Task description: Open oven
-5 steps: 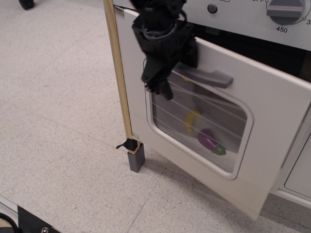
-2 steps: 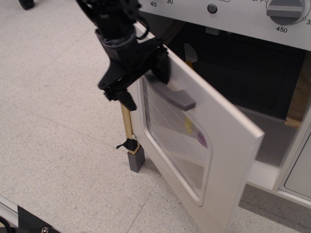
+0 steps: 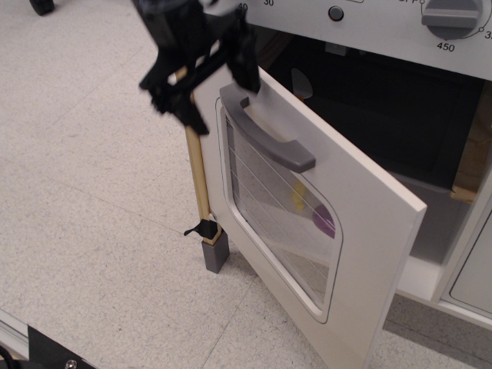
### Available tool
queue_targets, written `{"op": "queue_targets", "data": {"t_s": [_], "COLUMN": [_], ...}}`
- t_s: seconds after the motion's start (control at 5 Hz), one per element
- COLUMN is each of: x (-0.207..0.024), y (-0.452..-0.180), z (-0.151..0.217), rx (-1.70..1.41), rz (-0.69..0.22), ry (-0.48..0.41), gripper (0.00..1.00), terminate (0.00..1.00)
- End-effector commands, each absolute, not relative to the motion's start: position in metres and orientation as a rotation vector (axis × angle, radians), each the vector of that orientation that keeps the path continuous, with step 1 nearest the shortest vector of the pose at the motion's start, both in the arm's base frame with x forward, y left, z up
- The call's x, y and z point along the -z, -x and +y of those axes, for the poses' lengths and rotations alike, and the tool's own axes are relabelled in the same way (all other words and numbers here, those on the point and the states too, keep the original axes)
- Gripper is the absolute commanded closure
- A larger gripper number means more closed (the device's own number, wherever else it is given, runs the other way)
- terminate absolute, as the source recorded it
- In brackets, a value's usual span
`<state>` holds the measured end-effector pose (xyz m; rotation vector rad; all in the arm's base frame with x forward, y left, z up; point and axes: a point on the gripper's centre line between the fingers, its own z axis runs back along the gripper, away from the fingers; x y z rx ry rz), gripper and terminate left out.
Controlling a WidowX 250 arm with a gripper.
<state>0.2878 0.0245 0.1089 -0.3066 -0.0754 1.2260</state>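
Observation:
The white toy oven has its large door (image 3: 361, 231) swung wide open to the left, showing the dark inside (image 3: 384, 115). The door's window (image 3: 280, 207) is crossed by thin wires, and the grey bar handle (image 3: 265, 131) runs along its upper edge. The grey temperature dial (image 3: 453, 15) is at the top right. My black gripper (image 3: 219, 92) is at the top left, above the handle's left end and off it. Its fingers are spread apart and hold nothing.
A wooden post (image 3: 198, 177) with a grey foot (image 3: 215, 252) stands at the door's hinge side. Yellow (image 3: 300, 198) and purple (image 3: 324, 221) toys show through the window. A plain white panel (image 3: 473, 277) is at the lower right. Speckled floor lies to the left.
The door swung from nearly shut to wide open. My gripper moved left and up with it, then came off the handle.

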Motion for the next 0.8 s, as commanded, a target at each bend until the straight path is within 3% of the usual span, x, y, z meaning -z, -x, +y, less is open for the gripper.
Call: {"op": "queue_targets", "data": {"t_s": [0.0,0.2,0.4,0.6], "x": [-0.147,-0.140,-0.114,-0.102], "y": [-0.302,-0.291,-0.279,-0.272], "z": [-0.005,-0.047,-0.063,-0.061], "rx": [-1.185,-1.156,-1.117,-1.091], "rz": [-0.095,-0.053,-0.083,-0.110], "ry": [0.358,0.263,0.170,0.145], "gripper": [0.00,0.00,0.00,0.00], "terminate": [0.00,0.00,0.00,0.00]}}
